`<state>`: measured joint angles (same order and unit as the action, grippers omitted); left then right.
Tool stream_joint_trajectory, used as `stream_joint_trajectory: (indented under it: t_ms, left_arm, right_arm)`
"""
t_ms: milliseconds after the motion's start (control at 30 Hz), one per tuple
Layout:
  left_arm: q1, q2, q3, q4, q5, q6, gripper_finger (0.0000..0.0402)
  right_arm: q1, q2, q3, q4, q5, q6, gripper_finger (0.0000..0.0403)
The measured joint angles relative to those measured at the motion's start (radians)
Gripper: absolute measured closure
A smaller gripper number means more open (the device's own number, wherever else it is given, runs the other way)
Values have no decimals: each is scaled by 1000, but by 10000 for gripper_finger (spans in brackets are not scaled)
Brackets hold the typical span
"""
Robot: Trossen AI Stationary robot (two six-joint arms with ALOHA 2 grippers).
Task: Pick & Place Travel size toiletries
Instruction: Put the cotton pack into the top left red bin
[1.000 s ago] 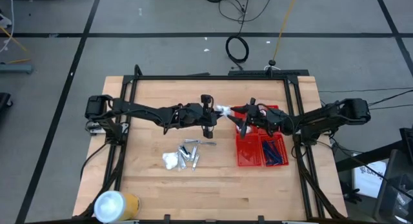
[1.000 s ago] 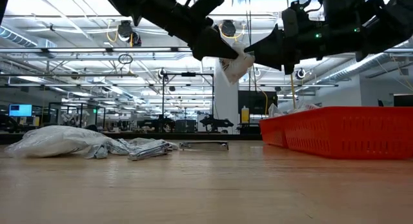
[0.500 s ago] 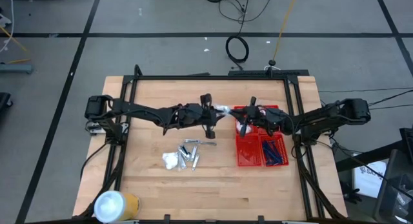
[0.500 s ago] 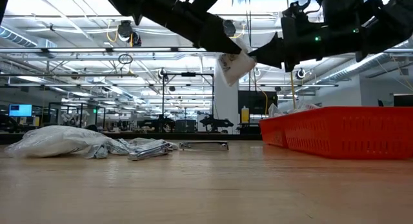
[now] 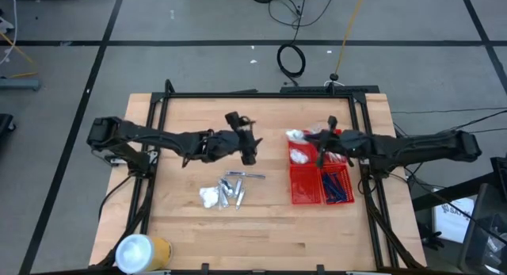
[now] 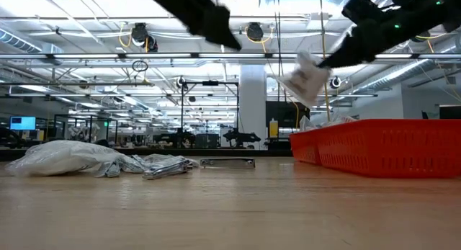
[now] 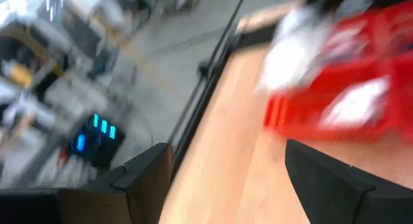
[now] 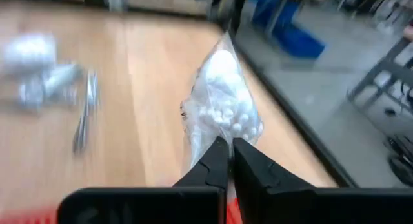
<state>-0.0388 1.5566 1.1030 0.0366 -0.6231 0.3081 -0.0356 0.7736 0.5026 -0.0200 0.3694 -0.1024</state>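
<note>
A white crinkly packet [image 5: 296, 135] hangs in the air over the far left corner of the red basket [image 5: 290, 180], with my right gripper [image 5: 315, 140] shut on it. In the low view this packet [image 6: 304, 77] hangs well above the basket's rim [image 6: 389, 124]. My left gripper [image 5: 250, 148] hovers open and empty over the table's middle, left of the basket. Below it a pile lies on the wood: a white packet [image 5: 210, 197], silver-grey tubes [image 5: 234, 192] and a thin razor [image 5: 245, 174]. Another white packet [image 5: 299, 154] lies in the basket. My right gripper pinches the packet's edge [image 8: 216, 135] between its two fingertips [image 8: 211, 164]. The fingers come from the table's right, slanting a little down. The packet is lifted clear and hangs off the fingertips toward the table's left, above the basket.
Blue-handled items [image 5: 336, 186] lie in the basket's near right compartment. A large white-and-yellow roll [image 5: 142, 251] stands at the near left corner. A black frame [image 5: 261, 94] runs around the table's far and side edges. Bare wood lies near the front edge.
My left gripper has opened and let go of the white packet, then drawn back toward the table's left. My right gripper has shut on the packet and carried it toward the right, from the gap between the arms to above the basket.
</note>
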Motion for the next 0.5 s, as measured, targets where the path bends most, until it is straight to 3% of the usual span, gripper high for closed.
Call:
stream_joint_trajectory:
  t_ms: [200, 367, 500]
  left_arm:
    - [74, 9, 0, -131, 0, -203, 106]
    - [115, 25, 0, -140, 37, -252, 105]
    - [130, 26, 0, -141, 91, -259, 105]
  right_arm:
    - [33, -12, 8, -268, 49, -15, 402]
    - [29, 82, -27, -238, 53, -35, 399]
    - [29, 140, -36, -201, 101, -42, 372]
